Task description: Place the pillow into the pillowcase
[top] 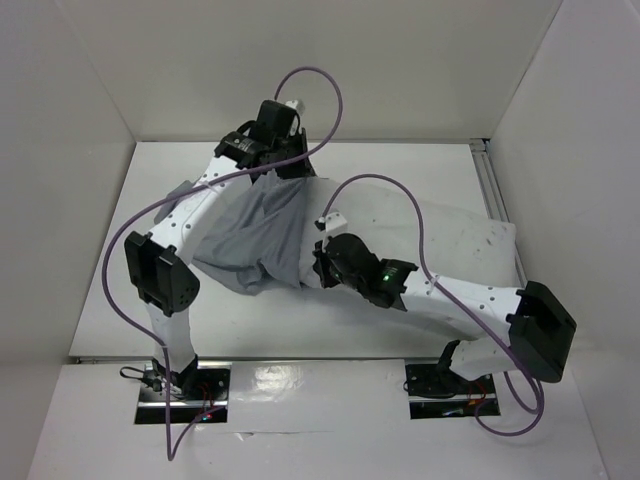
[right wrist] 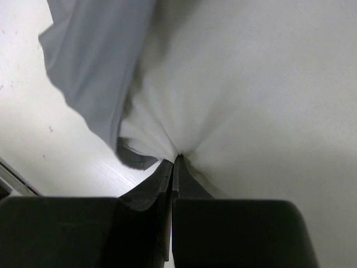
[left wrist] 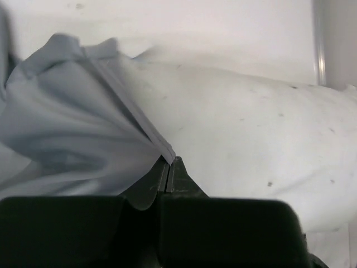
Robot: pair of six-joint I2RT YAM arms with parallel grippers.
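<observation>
Pillow (top: pixel 465 235): lying across the tabletop (top: pixel 400 165), its left end being covered by the grey pillowcase (top: pixel 250 235). Left jaws: clamping together on the pillowcase hem. Right jaws: pinching puckered pillow fabric beside the pillowcase edge.

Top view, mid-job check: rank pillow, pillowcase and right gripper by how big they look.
1. pillow, largest, though partly covered.
2. pillowcase, a bit less area showing.
3. right gripper, clearly smallest.
</observation>
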